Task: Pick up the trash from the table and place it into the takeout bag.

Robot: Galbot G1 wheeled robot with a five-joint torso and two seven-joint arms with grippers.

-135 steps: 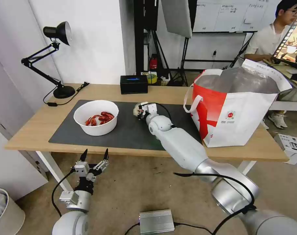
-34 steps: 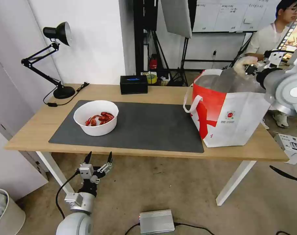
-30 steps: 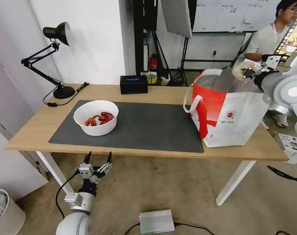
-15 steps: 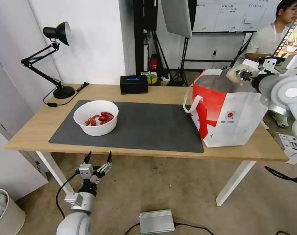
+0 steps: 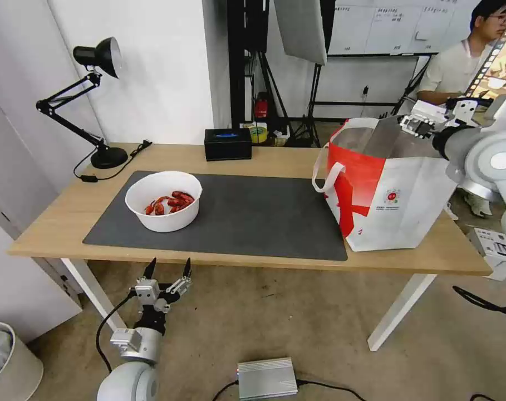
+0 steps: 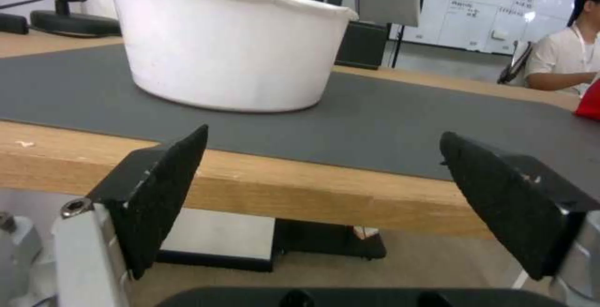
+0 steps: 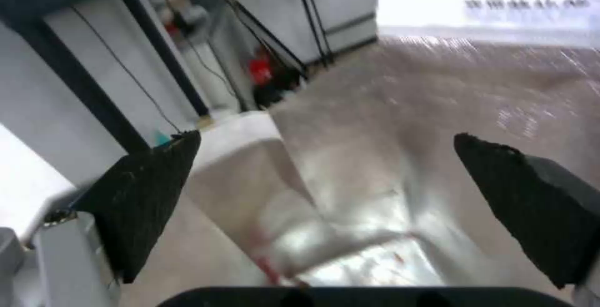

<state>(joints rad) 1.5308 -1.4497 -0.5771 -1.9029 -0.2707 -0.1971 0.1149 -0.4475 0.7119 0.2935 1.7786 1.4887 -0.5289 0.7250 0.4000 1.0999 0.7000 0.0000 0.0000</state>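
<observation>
The right pincer (image 5: 417, 123) hangs wide open and empty over the white-and-red foil-lined takeout bag (image 5: 394, 184); its load has probably dropped inside. Lift straight out. The white round bowl of red crayfish (image 5: 163, 200) waits on the light-wood desk (image 5: 58, 223); the left pincer (image 5: 166, 273) is parked open below.

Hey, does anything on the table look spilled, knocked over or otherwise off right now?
Nothing stands out. The white bowl sits upright on the grey mat, crayfish inside, and the takeout bag stands open with the right tool open above its mouth.
</observation>
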